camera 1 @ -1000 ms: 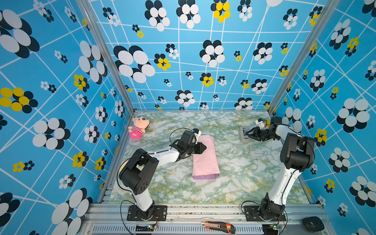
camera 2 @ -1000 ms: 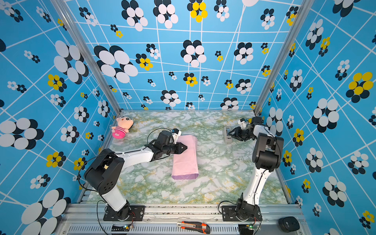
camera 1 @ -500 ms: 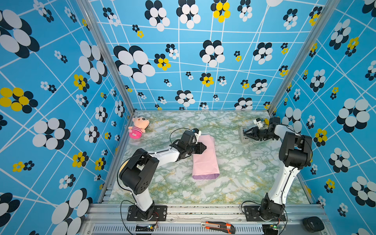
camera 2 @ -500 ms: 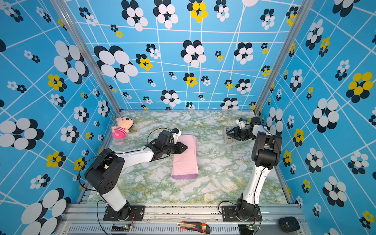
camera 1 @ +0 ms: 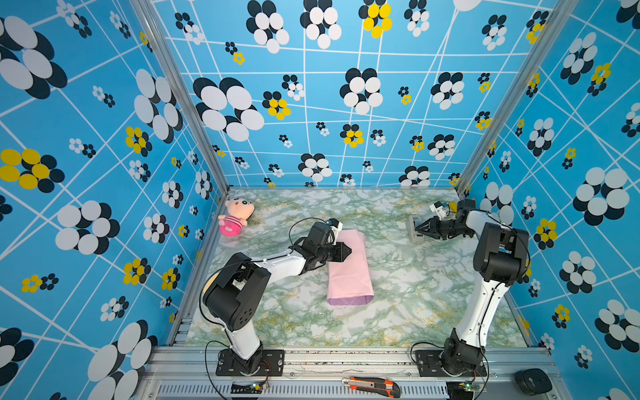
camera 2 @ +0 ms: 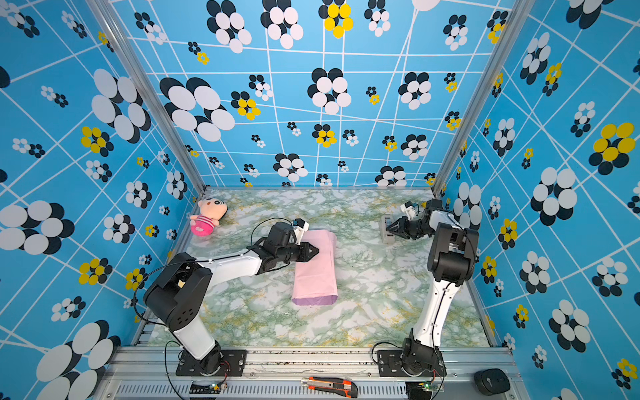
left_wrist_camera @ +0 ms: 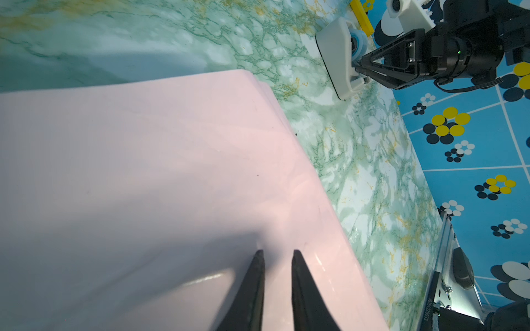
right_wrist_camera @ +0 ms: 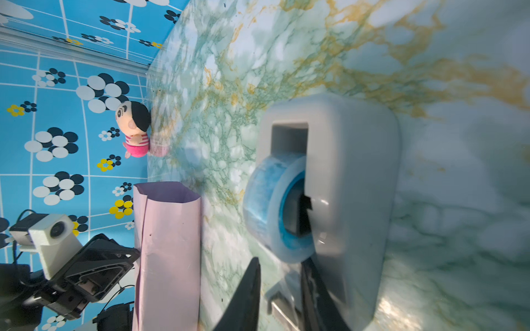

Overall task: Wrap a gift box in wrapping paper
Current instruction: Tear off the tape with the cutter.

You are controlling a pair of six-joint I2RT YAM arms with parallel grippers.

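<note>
The wrapping paper [camera 1: 349,273] [camera 2: 317,273] lies mid-table, folded into a long pale pink tube with a lilac end [right_wrist_camera: 169,195]. The gift box is hidden. My left gripper [camera 1: 349,250] [left_wrist_camera: 276,252] rests its tips on the tube's top, near its far half. Its jaws stand a narrow gap apart with nothing between them. My right gripper [camera 1: 415,228] [right_wrist_camera: 279,259] is at the grey tape dispenser [camera 1: 412,223] [right_wrist_camera: 352,186] at the far right. Its jaws sit narrowly apart on either side of the cutter end, below the blue tape roll [right_wrist_camera: 272,212]. A grip on tape does not show.
A pink-striped plush doll [camera 1: 235,216] [camera 2: 207,218] lies at the far left corner. An orange utility knife [camera 1: 372,385] and a black round device [camera 1: 533,381] sit on the front rail, outside the marble table [camera 1: 415,304]. Patterned blue walls close in three sides.
My right gripper's jaws have narrowed at the tape dispenser, and the arm has edged slightly closer to it. The left arm and the paper have not moved.
</note>
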